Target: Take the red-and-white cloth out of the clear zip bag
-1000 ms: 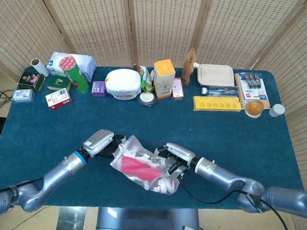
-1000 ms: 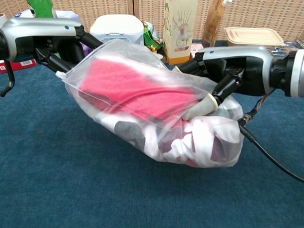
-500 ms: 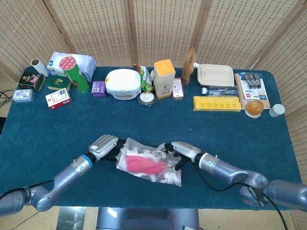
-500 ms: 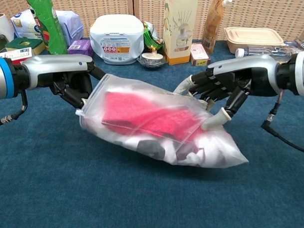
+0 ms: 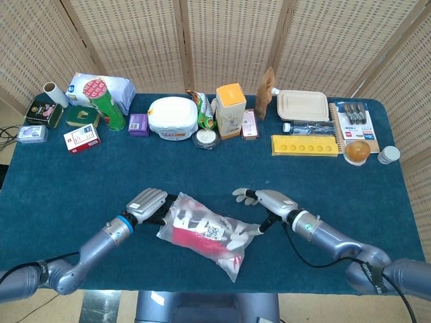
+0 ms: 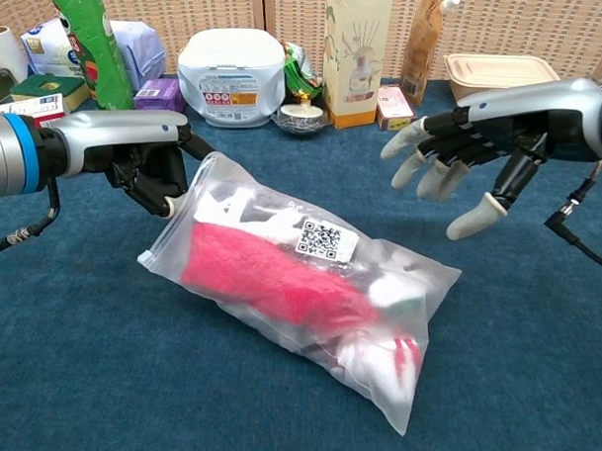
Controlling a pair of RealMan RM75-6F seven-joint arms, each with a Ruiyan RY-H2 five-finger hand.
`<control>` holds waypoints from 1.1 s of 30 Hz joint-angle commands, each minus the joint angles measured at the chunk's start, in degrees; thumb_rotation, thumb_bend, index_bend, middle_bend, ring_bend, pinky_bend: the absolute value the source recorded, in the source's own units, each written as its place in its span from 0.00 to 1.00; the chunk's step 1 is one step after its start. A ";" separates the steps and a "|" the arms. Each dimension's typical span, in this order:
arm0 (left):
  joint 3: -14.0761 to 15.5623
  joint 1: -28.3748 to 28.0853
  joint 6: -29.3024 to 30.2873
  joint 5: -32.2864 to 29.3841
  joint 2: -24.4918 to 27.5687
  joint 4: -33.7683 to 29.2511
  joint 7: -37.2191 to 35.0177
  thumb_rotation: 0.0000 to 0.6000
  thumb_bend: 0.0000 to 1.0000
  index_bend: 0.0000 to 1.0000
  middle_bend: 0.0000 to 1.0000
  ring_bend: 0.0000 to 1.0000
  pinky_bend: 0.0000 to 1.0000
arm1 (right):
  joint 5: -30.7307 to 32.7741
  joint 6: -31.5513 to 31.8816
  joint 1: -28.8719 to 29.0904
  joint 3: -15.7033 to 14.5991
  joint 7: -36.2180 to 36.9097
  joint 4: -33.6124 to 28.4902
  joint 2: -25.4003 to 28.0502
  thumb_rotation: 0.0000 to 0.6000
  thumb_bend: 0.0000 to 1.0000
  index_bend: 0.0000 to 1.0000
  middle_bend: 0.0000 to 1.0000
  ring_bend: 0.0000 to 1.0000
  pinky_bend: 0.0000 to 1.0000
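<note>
The clear zip bag [image 5: 205, 232] [image 6: 299, 290] lies slanted on the blue tabletop near the front edge, with the red-and-white cloth [image 5: 195, 239] [image 6: 269, 284] bunched inside it. My left hand [image 5: 148, 204] [image 6: 145, 166] pinches the bag's upper left corner. My right hand [image 5: 264, 200] [image 6: 462, 152] hovers to the right of the bag with fingers spread, holding nothing and clear of the plastic.
Along the far edge stand a green can [image 5: 108, 104], a white tub [image 5: 173, 116], a tall carton [image 5: 230, 109], a lidded tray [image 5: 303, 105] and a yellow tray [image 5: 304, 145]. Small boxes [image 5: 82, 138] sit at the far left. Blue cloth [image 5: 337, 182] covers the table.
My right hand has let go of the bag and drawn away to the right with fingers spread. The bag has dropped onto the table with its left end still held up, its free end swung toward the front.
</note>
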 commanded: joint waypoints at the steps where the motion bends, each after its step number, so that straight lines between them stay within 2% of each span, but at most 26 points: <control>1: -0.09 -0.25 -0.75 -1.05 0.66 -0.80 0.47 1.00 0.54 0.88 1.00 1.00 0.97 | -0.07 3.45 -2.66 -0.83 -4.84 -1.95 1.49 1.00 0.17 0.20 0.31 0.36 0.33; 4: -0.32 -0.53 -1.42 -3.22 1.42 -1.81 1.29 1.00 0.54 0.88 1.00 1.00 0.97 | -2.19 7.64 -5.25 -1.62 -7.84 -3.17 1.63 0.99 0.17 0.28 0.37 0.43 0.38; 10: -0.77 -1.26 -2.27 -6.84 2.30 -3.21 2.81 1.00 0.54 0.88 1.00 1.00 0.97 | -5.94 10.11 -7.56 -3.42 -9.87 -3.84 1.77 1.00 0.17 0.39 0.48 0.57 0.51; 13: -1.09 -1.92 -2.93 -9.70 2.74 -3.92 3.65 1.00 0.54 0.88 1.00 1.00 0.97 | -11.10 12.77 -8.70 -4.74 -6.00 -3.46 1.09 1.00 0.17 0.43 0.50 0.60 0.52; 17: -1.17 -2.66 -3.19 -12.89 2.83 -4.51 4.94 1.00 0.54 0.88 1.00 1.00 0.97 | -17.37 17.74 -9.92 -5.96 -2.43 0.06 -0.83 1.00 0.17 0.48 0.52 0.60 0.52; 20: -1.14 -3.32 -3.29 -15.28 3.18 -5.19 6.07 1.00 0.54 0.88 1.00 1.00 0.97 | -21.64 23.12 -11.69 -6.94 -2.32 3.96 -3.10 1.00 0.17 0.49 0.53 0.62 0.52; 25: -1.13 -4.03 -3.27 -18.44 3.80 -6.24 7.02 1.00 0.54 0.88 1.00 1.00 0.97 | -26.63 28.52 -13.21 -8.30 -4.16 8.41 -5.55 1.00 0.17 0.49 0.53 0.63 0.51; 33: -0.99 -5.41 -3.37 -23.28 4.95 -8.12 8.20 1.00 0.54 0.88 1.00 1.00 0.97 | -33.48 35.60 -14.72 -9.44 -10.83 15.43 -10.12 1.00 0.17 0.49 0.53 0.66 0.52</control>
